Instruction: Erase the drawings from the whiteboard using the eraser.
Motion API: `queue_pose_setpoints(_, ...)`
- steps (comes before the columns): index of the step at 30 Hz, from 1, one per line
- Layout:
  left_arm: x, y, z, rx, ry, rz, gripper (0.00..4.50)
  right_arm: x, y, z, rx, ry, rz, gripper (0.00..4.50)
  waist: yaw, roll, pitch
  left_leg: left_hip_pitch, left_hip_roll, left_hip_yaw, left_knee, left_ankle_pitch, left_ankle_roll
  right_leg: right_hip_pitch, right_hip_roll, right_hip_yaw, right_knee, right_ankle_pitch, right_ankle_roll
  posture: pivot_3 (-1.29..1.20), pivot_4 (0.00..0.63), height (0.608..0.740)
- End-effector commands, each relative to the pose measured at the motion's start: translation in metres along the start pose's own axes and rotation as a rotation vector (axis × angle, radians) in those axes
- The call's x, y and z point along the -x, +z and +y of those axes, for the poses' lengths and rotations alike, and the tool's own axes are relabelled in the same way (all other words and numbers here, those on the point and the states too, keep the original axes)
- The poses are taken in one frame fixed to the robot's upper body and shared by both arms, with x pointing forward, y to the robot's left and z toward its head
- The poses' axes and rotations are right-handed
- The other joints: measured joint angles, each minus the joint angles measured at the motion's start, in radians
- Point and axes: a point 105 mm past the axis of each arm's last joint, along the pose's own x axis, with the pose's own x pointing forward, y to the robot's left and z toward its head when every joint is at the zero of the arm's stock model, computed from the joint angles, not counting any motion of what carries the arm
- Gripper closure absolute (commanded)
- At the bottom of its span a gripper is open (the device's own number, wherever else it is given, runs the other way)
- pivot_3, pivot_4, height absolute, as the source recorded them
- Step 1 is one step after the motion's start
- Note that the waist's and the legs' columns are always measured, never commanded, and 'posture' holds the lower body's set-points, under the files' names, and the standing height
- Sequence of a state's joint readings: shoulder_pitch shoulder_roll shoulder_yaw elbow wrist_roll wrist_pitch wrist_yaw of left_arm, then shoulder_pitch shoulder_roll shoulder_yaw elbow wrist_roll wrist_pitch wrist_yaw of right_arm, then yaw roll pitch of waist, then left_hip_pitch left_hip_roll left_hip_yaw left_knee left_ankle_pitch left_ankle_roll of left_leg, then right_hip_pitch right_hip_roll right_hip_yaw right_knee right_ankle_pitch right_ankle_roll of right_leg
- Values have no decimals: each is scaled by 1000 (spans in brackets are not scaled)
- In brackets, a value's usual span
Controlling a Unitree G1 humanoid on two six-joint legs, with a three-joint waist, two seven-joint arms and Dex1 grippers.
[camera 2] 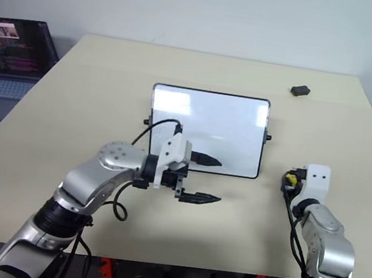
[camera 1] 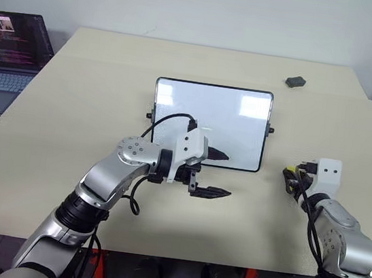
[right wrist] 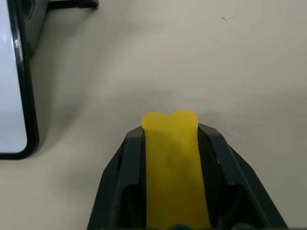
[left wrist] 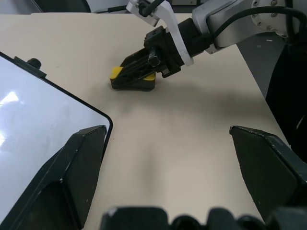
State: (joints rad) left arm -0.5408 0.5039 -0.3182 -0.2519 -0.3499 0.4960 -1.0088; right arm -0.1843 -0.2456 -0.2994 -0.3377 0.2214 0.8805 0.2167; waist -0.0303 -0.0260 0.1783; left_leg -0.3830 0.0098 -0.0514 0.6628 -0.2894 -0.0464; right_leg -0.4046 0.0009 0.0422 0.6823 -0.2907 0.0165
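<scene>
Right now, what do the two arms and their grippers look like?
Both arms are silver-grey metal with black joint sections and loose black cables. Each wrist carries a white block. The left gripper and right gripper have two black, tapering fingers. No markings are legible.

bare table (camera 1: 75,97), whiteboard (camera 1: 209,121) mid-table, laptop (camera 1: 8,54) far-left

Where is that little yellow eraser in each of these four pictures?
Left eye view: eraser at right, in the right end effector.
Right eye view: same, right of the whiteboard.
Left wrist view: upper middle, resting on the table.
Right wrist view: bottom centre, between black fingers.
Shared landmark: the whiteboard's black-framed corner.
</scene>
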Motion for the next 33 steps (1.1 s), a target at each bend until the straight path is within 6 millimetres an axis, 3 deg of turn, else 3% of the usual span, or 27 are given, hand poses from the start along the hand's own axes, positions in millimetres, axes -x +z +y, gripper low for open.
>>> queue_pose_setpoints(1, 1, 13, -2, -34, 19, -47, 0, 1, 10, -2, -8, 6, -40, 2539, 0, 0, 0, 0, 0, 0, 0, 0, 0, 0, 0, 0, 0, 0, 0, 0, 150, 740)
queue_pose_setpoints(8, 0, 15, -2, -29, 19, -56, 0, 0, 10, -3, -3, 4, -30, 103, 0, 0, 0, 0, 0, 0, 0, 0, 0, 0, 0, 0, 1, 0, 0, 0, 150, 740)
queue_pose_setpoints(11, 2, 15, 1, -28, 37, -60, 0, 3, 17, 1, -30, 21, -46, 42, 0, 0, 0, 0, 0, 0, 0, 0, 0, 0, 0, 0, 1, 0, 0, 0, 150, 740)
queue_pose_setpoints(14, 10, 14, 6, -18, 96, -67, 0, 10, 40, 11, -61, 70, -149, 42, -1, 1, 0, 0, 0, 0, 0, 0, 0, 0, 0, 0, 1, 0, 0, 0, 150, 740)
queue_pose_setpoints(17, 25, 13, 21, 30, 258, -109, 0, 18, 58, 11, -46, 73, -249, 42, -3, 1, -1, 0, 0, 0, 0, 0, 0, 0, 0, 0, 1, 0, 0, 0, 150, 740)
queue_pose_setpoints(21, 53, 4, 39, 76, 516, -128, 0, 25, 59, 4, 12, 31, -317, 42, 0, 1, -1, 0, 0, -1, 0, 0, 0, 0, -1, 0, 1, 0, 0, 0, 150, 740)
queue_pose_setpoints(24, 90, -11, 43, 105, 746, -116, 0, 36, 57, 15, 117, 86, -396, 42, 1, 1, -1, 0, 0, 0, 0, 0, 0, 0, -1, 0, 0, 0, 0, 0, 150, 740)
queue_pose_setpoints(25, 101, -16, 40, 112, 800, -107, 0, 43, 54, 27, 97, 156, -413, 42, 1, 1, -1, 0, 0, 0, 0, 0, 0, 0, -1, 0, 0, 0, 0, 0, 150, 740)
queue_pose_setpoints(28, 134, -37, 21, 181, 954, -82, 0, 69, 18, 65, 134, 392, -344, 42, -1, 2, -3, 0, 1, 0, -1, 0, 0, 0, -1, 0, -1, 0, 0, 0, 150, 740)
queue_pose_setpoints(33, 143, -52, 5, 206, 1067, -63, 0, 79, -3, 74, 112, 430, -337, 42, 2, 2, -3, 1, 0, -1, 2, 0, 0, 2, -3, 0, 0, 2, 2, 0, 150, 740)
